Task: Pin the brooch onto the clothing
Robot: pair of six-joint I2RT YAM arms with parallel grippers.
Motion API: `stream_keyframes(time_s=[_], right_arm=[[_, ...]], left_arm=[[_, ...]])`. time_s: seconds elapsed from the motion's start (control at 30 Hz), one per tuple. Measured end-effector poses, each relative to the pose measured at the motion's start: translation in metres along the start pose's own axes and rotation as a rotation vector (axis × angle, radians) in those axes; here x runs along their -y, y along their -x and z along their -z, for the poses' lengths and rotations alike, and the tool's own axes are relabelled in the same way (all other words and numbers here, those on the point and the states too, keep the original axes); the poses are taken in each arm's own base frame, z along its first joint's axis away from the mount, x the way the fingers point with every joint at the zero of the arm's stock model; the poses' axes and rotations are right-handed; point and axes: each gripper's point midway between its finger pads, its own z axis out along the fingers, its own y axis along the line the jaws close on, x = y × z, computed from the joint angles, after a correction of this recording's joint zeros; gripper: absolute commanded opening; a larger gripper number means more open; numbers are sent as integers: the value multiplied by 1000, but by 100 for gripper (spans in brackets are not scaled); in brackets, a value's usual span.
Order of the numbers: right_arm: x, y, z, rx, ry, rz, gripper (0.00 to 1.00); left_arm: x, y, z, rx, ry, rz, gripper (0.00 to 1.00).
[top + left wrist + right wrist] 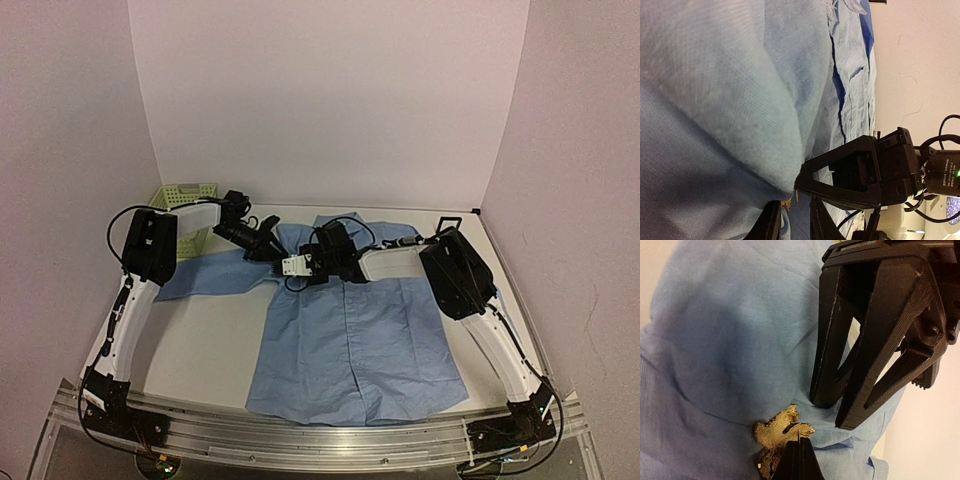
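1. Right wrist view: right gripper [798, 440] is clenched, grasping the brooch [777, 432] against the shirt [715, 340].
2. Left gripper [835, 412], just beside it, is still part open at a shirt fold.
3. The brooch sits just left of the shirt's middle, near the collar.

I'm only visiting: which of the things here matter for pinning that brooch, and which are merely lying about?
Part of the job:
- brooch
- shirt
- right gripper, shut on the brooch
- left gripper, at the cloth beside it

Just lying about:
- green basket
- small black frame
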Motion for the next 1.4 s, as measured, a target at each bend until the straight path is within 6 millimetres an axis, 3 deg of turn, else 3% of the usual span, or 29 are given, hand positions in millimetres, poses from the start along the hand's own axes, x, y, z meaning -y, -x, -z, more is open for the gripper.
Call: stream_keyframes(time_s=[0.27,0.4,0.77,0.83,1.3,1.4], right_arm=[[0,0,1,11,14,-6,0],[0,0,1,11,18,-8,0],[0,1,1,13,29,-22,0],[0,2,1,14,30,-28,0],[-2,4,2,32,47,-51,0],[-2,4,2,33,47,-45,0]], left_arm=[[-18,-6,5,-24,139,-161,40],[-20,-4,16,-34,236,-227,44],[-17,-21,16,-96,276,-209,58],[-15,-21,11,-96,277,-223,56],[-16,-13,-10,-44,132,-99,1],[-16,-12,-11,-41,128,-92,0]])
